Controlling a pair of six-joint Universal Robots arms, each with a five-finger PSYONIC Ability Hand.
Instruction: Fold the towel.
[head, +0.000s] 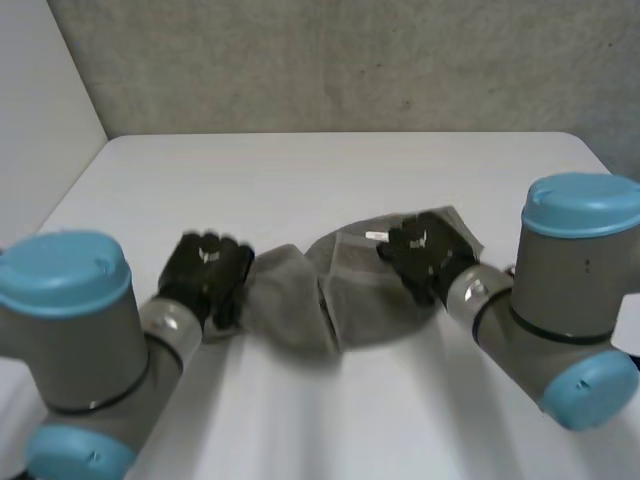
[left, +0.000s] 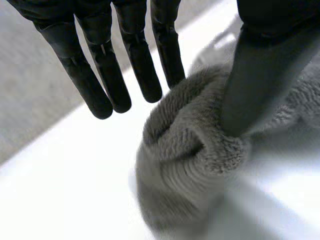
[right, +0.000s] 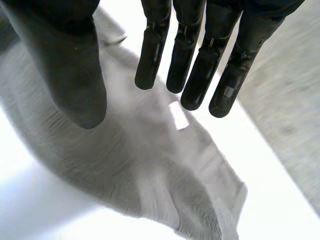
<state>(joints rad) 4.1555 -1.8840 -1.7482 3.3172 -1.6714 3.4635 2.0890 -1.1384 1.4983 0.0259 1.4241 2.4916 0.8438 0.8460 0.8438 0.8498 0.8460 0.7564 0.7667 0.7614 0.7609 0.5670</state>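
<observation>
Left hand (head: 205, 272) sitting at the bunched towel's (head: 300, 305) left end, right hand (head: 428, 255) over its right half, mid-table (head: 300, 170).
Left wrist view: fingers (left: 105, 75) spreading straight, thumb (left: 260, 85) pressing the pile.
Right wrist view: fingers (right: 195, 70) hanging spread, gripping nothing.
Advice: smoothing flat before creasing.

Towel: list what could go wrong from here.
1. The towel lies bunched, not flat; a fold now would likely trap creases.
2. The left hand is open, with just its thumb on the rolled end; a pull may slip off.
3. The right hand is open over the towel by the label; closing there could grab several layers.
</observation>
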